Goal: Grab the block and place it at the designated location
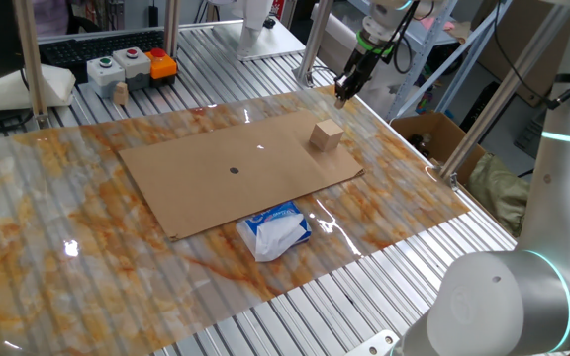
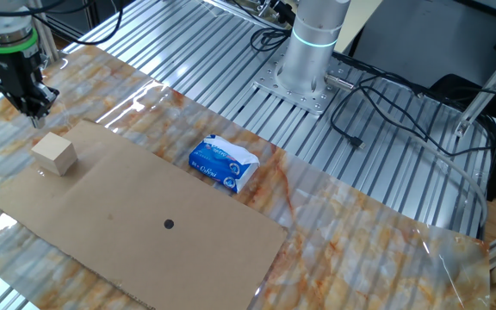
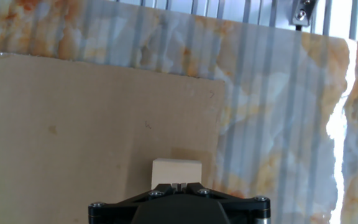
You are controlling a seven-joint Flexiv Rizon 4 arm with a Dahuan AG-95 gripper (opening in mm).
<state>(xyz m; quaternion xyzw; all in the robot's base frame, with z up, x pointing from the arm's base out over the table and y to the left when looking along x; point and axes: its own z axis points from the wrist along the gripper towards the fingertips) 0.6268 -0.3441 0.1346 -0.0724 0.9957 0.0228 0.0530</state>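
Note:
The block (image 1: 327,135) is a light tan wooden cube standing near the far right corner of the brown cardboard sheet (image 1: 196,193). It also shows in the other fixed view (image 2: 55,153) and at the bottom of the hand view (image 3: 176,169). The designated location is a black dot (image 1: 234,170) in the middle of the sheet, also seen in the other fixed view (image 2: 169,225). My gripper (image 1: 344,96) hangs above the marble tabletop just beyond the block, apart from it (image 2: 37,116). Its fingertips (image 3: 179,185) are pressed together and hold nothing.
A blue-and-white tissue packet (image 1: 277,229) lies at the sheet's near edge. A button box (image 1: 132,66) and a small wooden peg (image 1: 120,93) stand at the back left. An open cardboard box (image 1: 428,133) and metal frame posts (image 1: 310,44) stand to the right.

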